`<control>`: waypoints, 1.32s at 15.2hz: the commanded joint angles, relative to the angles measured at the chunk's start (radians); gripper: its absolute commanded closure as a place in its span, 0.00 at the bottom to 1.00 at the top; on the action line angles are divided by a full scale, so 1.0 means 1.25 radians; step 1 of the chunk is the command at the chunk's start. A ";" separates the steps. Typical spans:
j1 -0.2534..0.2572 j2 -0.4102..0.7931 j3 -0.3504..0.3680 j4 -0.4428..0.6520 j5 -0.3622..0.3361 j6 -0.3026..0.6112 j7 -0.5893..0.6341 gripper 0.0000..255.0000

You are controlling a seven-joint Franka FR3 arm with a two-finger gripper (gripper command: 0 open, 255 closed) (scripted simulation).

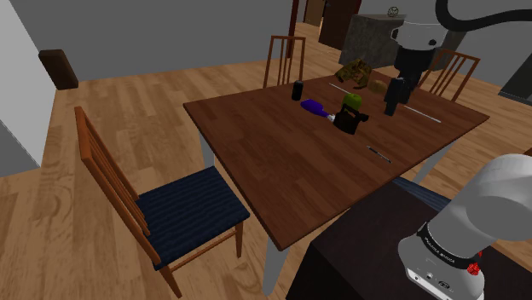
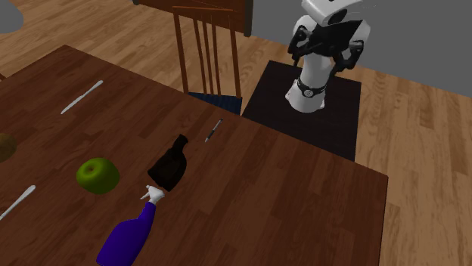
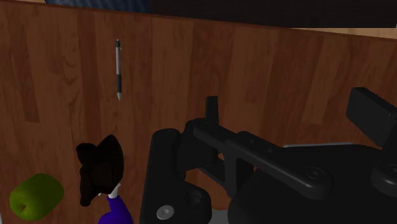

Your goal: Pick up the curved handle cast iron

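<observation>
The curved handle cast iron (image 1: 349, 120) is a small black piece lying on the dark wooden table (image 1: 290, 162), touching the white neck of a purple bottle (image 1: 315, 107). It also appears in the second exterior view (image 2: 170, 167) and beside the gripper body in the wrist view (image 3: 99, 168). My black gripper (image 1: 391, 107) hangs above the table, to the shoulder view's right of the cast iron and apart from it. Seen from the wrist, the gripper (image 3: 289, 111) is open; only bare table shows between its fingers (image 3: 212, 107).
A green apple (image 2: 97, 174) sits next to the cast iron, and a pen (image 2: 214, 130) lies toward the stand side. A silver rod (image 1: 422, 113), a black cup (image 1: 297, 90) and brown items (image 1: 356, 72) are farther back. Wooden chairs (image 1: 162, 204) ring the table.
</observation>
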 commanded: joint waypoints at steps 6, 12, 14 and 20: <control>-0.029 0.094 -0.065 -0.001 -0.038 0.116 -0.047 0.00; -0.055 0.234 -0.140 0.033 -0.061 0.247 -0.105 0.00; -0.061 0.286 -0.164 0.053 -0.061 0.286 -0.126 0.00; -0.076 0.452 -0.230 0.136 -0.033 0.390 -0.198 0.00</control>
